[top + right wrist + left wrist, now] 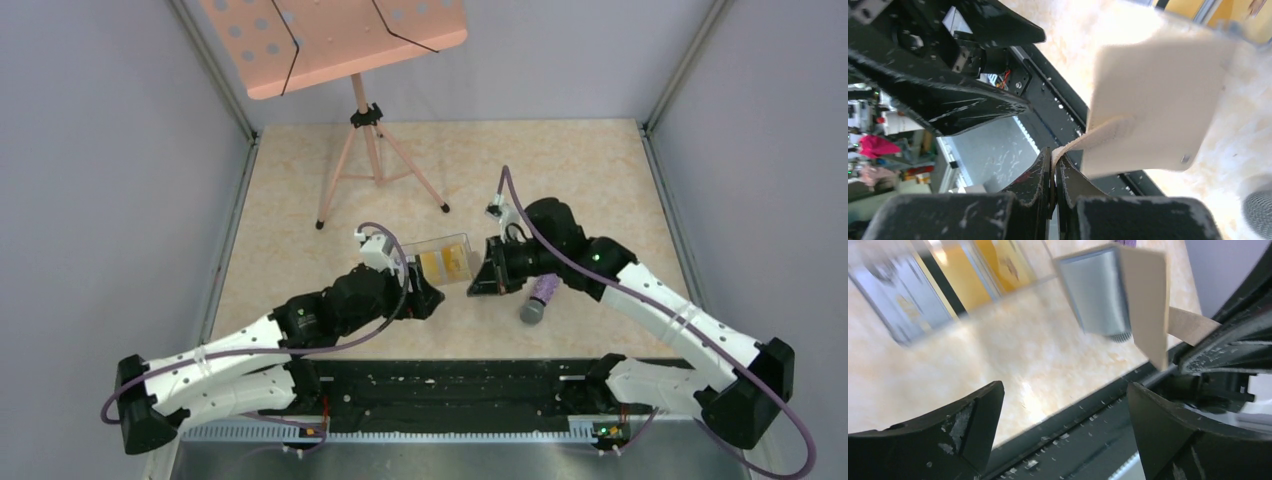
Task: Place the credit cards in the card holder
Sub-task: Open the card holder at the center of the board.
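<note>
Card holder (1158,100): tan, flat, about square, small snap dot near 1 corner, pale grey-blue on the inside. Off the table (560,170), in the air and tilted, hanging by its thin tan strap, pinched between the closed fingers of the right gripper (1053,157). Credit cards (998,262): lying flat in the clear box (440,241), apart from the holder. 2 yellow-orange side by side, 1 pale grey with print next to them, all blurred.
</note>
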You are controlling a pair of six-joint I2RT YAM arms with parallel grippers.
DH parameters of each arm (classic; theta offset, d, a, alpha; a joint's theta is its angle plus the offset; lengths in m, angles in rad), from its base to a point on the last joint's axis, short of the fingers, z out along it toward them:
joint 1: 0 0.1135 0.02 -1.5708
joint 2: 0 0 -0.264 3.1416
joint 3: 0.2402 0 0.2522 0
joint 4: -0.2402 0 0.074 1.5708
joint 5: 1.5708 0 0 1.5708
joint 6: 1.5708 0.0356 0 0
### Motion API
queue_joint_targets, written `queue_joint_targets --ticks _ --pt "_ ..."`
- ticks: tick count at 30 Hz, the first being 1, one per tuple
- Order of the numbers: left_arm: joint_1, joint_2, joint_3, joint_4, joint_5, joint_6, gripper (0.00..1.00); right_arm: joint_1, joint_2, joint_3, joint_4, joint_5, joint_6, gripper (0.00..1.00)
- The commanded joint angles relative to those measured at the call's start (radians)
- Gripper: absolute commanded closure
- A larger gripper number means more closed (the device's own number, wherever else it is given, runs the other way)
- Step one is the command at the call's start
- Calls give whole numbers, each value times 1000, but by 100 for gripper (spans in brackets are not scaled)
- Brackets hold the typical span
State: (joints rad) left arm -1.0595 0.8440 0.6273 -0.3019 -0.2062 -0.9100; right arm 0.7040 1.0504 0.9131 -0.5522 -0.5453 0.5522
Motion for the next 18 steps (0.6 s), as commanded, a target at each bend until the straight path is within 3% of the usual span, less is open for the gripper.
queue_joint_targets --ticks 1,7,13,18 --pt "2 -29 126 -112 -199 348 2 -11 93 185 -135 21 -207 100" --pt "76 34 248 -71 49 771 1 -32 253 430 -321 -62 -393 100" --pt "355 186 377 -118 541 830 1 -63 357 587 -451 -173 -507 100" --pt "419 240 448 -132 652 861 1 -108 384 609 -463 -249 -496 100"
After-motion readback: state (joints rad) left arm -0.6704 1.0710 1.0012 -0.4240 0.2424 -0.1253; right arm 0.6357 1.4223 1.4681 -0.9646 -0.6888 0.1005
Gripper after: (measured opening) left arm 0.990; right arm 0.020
